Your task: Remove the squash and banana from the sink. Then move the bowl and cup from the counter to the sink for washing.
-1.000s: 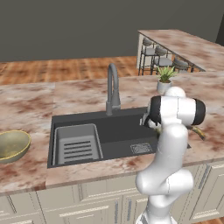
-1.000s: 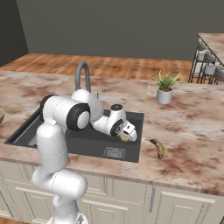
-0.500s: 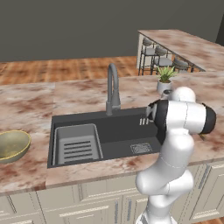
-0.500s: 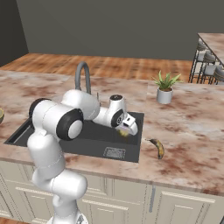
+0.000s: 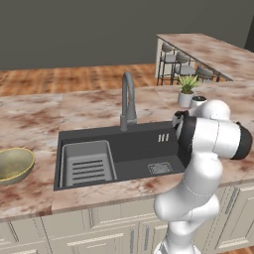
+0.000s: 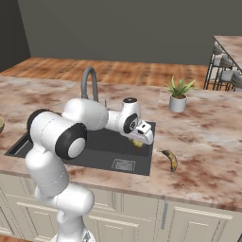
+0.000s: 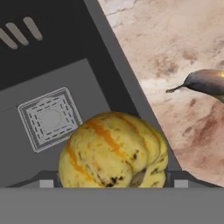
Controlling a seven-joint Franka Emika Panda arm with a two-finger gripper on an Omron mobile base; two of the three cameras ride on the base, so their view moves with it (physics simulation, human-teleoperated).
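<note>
Marble counter [image 6: 208,142] already carries the banana [image 6: 171,159]. Gripper [image 6: 142,137] is open around the squash [image 7: 114,151] in the sink [image 5: 144,149]; bowl [image 5: 14,165] remains.

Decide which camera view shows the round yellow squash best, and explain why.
The hand view: the round yellow, orange-streaked squash sits close and unobstructed. The right base view shows a yellow sliver beneath the end effector; in the left base view the arm hides it.

Tool [image 6: 140,141] low, jaws spread wide
</note>
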